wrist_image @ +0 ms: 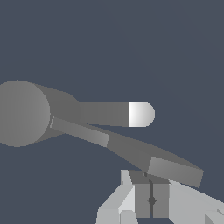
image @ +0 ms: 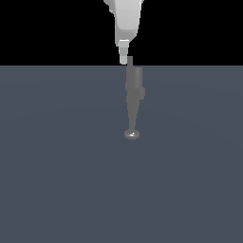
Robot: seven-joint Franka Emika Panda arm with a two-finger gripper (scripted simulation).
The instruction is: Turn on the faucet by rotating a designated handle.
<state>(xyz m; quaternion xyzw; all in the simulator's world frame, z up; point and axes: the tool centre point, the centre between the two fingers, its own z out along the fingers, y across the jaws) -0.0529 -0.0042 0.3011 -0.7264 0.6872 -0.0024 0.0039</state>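
Grey and flat, the thin curved metal handle (wrist_image: 144, 153) juts sideways from the matte tapered faucet (image: 132, 102) on the slate counter (image: 57, 166), its paddle end just beside the white claw (wrist_image: 151, 199), seemingly clenched empty.

The white robot arm (image: 126, 21) reaches down from the top of the exterior view, and its gripper (wrist_image: 151, 200) has its two fingers (wrist_image: 142, 199) pressed close together.
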